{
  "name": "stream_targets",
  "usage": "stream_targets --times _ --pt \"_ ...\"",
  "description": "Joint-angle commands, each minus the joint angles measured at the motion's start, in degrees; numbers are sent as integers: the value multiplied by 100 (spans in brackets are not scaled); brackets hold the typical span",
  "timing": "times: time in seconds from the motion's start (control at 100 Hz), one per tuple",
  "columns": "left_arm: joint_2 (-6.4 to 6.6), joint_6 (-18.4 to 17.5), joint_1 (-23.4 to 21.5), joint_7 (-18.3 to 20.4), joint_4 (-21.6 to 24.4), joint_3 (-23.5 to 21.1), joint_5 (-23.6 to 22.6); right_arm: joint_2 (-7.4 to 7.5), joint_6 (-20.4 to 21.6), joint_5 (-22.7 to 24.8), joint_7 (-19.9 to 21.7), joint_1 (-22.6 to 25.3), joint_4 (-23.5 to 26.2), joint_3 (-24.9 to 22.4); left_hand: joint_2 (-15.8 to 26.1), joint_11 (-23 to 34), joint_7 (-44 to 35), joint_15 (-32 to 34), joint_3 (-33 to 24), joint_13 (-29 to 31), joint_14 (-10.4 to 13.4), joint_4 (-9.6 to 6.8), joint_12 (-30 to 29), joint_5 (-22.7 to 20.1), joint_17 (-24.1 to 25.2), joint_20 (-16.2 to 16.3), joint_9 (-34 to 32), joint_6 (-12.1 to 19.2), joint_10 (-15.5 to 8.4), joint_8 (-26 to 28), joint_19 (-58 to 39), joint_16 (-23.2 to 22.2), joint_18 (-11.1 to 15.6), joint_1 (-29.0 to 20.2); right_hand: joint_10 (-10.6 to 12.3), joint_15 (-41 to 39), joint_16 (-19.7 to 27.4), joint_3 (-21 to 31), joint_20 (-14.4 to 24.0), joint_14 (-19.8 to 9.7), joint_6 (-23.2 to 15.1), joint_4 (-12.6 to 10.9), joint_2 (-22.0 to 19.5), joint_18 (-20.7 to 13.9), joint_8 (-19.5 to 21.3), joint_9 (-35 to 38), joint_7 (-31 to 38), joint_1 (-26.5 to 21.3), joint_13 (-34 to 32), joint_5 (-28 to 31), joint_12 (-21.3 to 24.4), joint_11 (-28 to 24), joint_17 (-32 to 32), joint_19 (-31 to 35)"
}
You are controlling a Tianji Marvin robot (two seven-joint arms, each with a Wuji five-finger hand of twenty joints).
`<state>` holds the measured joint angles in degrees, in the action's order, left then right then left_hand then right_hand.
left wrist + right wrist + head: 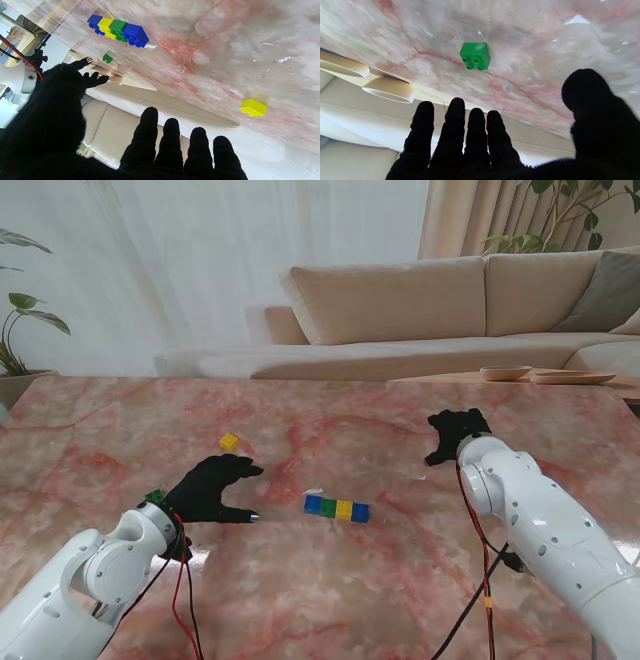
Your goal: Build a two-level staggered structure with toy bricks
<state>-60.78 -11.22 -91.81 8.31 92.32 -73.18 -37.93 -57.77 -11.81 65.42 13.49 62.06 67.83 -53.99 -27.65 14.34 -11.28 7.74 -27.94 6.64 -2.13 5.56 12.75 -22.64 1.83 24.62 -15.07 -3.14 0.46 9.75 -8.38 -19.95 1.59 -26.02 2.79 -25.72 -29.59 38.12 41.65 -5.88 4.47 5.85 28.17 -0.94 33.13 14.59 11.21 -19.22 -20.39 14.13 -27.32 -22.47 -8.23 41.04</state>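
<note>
A row of bricks (337, 509), blue, green, yellow and blue end to end, lies flat at the table's middle; the left wrist view shows the same row (117, 30). A loose yellow brick (229, 442) (253, 107) sits farther from me, to the left. My left hand (213, 488) hovers open between the two, fingers spread and holding nothing. My right hand (457, 432) is open to the right of the row, over the far side of the table. A single green brick (475, 55) (107, 58) lies just beyond its fingers; the stand view hides it behind that hand.
A small white scrap (314, 491) lies beside the row's left end. Past the pink marble table's far edge (300, 380) stand a beige sofa (400, 300) and a low table with shallow dishes (505, 372). A potted plant (15, 330) is at the far left.
</note>
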Motion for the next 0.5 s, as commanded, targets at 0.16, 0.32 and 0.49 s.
stream_targets --times 0.16,0.32,0.49 --pt "-3 29 -18 33 -70 -20 12 -26 -263 -474 66 -529 -679 420 140 -113 94 -120 205 -31 207 -148 -52 -79 69 -2 140 -120 14 -79 96 63 136 -183 -279 679 544 127 -20 279 383 -150 -68 -8 92 -418 -345 234 450 -510 379 183 135 -222" --pt "2 53 -45 61 -60 -43 9 -58 -374 -936 73 -901 -1133 821 137 -116 76 -126 189 -39 204 -147 -54 -95 73 6 141 -116 18 -70 129 65 123 -181 -586 1439 1028 160 -167 469 580 -135 -78 83 128 -330 -629 223 416 -621 1082 800 71 -416" --pt "7 69 -69 90 -43 -60 8 -102 -355 -1390 60 -1234 -1574 1241 143 -112 57 -124 175 -37 206 -146 -53 -106 73 16 132 -127 18 -59 163 63 126 -180 -817 1723 1249 175 -268 629 662 -129 -62 202 115 -53 -605 201 177 -519 1586 996 -97 -433"
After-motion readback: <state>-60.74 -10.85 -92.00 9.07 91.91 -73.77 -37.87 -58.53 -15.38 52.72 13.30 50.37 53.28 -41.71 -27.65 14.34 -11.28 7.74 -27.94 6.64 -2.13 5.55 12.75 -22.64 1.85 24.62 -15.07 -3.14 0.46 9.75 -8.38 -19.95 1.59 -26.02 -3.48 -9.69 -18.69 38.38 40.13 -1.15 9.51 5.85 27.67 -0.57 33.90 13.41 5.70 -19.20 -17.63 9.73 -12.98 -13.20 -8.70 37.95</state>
